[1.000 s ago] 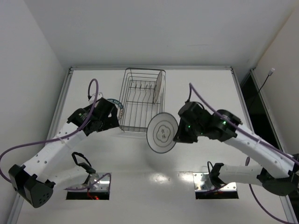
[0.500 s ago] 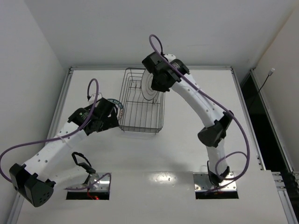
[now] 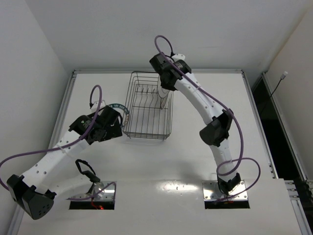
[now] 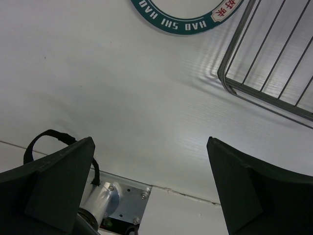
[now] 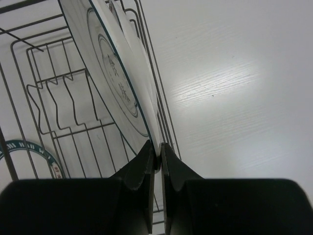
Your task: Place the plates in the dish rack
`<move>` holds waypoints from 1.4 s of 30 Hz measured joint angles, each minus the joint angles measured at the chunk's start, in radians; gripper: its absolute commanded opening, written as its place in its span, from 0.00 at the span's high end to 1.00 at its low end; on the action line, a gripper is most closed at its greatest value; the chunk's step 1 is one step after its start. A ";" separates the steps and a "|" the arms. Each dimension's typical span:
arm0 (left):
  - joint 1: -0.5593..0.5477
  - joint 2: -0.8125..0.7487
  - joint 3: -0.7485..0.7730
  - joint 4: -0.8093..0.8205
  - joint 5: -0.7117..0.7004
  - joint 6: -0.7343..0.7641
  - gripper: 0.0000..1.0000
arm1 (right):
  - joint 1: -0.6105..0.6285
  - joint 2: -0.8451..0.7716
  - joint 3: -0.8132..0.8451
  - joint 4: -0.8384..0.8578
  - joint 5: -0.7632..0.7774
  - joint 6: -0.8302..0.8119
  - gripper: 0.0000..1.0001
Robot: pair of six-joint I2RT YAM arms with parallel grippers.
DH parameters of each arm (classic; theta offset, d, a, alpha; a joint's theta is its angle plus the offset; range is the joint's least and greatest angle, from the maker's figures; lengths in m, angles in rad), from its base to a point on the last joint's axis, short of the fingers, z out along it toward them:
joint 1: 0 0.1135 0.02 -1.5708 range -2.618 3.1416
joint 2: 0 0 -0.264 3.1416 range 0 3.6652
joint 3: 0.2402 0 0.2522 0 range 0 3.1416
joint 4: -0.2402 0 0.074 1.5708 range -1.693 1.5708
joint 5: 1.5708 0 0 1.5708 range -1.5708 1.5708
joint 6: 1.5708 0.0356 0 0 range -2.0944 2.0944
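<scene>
My right gripper [image 5: 157,155] is shut on the rim of the plate with thin dark rings [image 5: 110,78]. It holds that plate upright on edge inside the dish rack [image 5: 54,105], at the rack's right side. A second white plate [image 5: 134,54] stands just behind it; its pattern does not show. From above, the right gripper [image 3: 165,87] is over the rack [image 3: 146,138] and the plates [image 3: 164,99]. The teal-rimmed plate [image 4: 186,22] lies flat on the table left of the rack, also seen from above [image 3: 122,108]. My left gripper [image 4: 151,186] is open and empty just near of it.
The rack's near-left corner [image 4: 264,93] is close to my left gripper. The left arm's base plate [image 4: 117,203] shows between the fingers. Table rails run along the left [image 3: 66,105] and right [image 3: 252,105] edges. Upright divider prongs [image 5: 73,98] stand left of the held plate.
The right arm carried the ringed plate from in front of the rack to its far right side and stood it upright there. The left arm shifted only slightly.
</scene>
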 measured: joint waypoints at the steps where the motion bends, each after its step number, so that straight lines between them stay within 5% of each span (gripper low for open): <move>1: -0.004 0.000 0.000 -0.006 0.000 -0.002 0.00 | -0.002 0.019 0.000 0.009 0.000 0.002 1.00; 29: -0.009 0.019 0.060 -0.101 0.153 -0.114 0.00 | -0.063 0.122 0.020 0.016 0.130 -0.028 1.00; 42: -0.009 -0.066 0.060 -0.125 0.226 -0.063 0.00 | 0.042 0.027 -0.023 0.126 0.214 -0.044 1.00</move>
